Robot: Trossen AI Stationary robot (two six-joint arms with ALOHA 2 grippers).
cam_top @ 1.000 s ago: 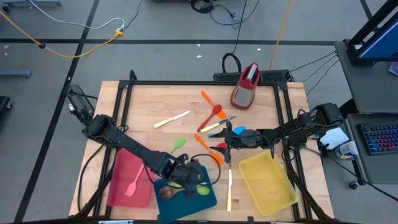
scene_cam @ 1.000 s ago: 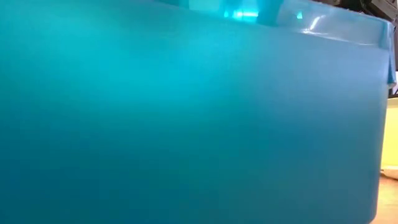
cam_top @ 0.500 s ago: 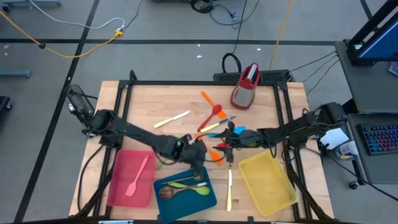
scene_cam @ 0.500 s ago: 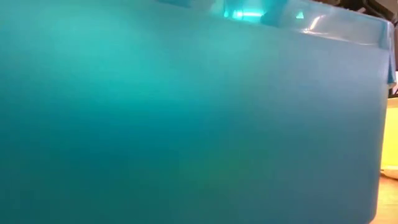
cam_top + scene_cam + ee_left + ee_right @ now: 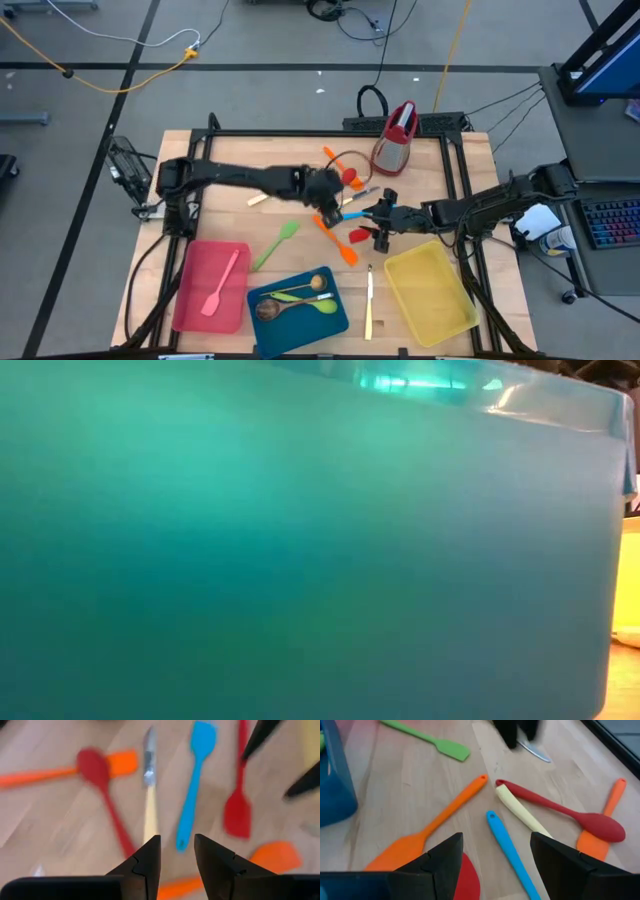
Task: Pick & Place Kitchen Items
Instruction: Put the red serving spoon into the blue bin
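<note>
Empty and part open, my left gripper (image 5: 177,851) hangs over the cluttered utensils: cream knife (image 5: 149,795) and blue spatula (image 5: 195,780) just ahead. A second ago it hovered at the blue tray (image 5: 340,312). Beyond, my right gripper (image 5: 380,222) waits about half open, crowding the red spatula (image 5: 238,805).

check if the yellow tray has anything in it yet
Empty. In the high view the yellow tray shows only bare yellow floor, while the blue tray already holds spoons.
</note>
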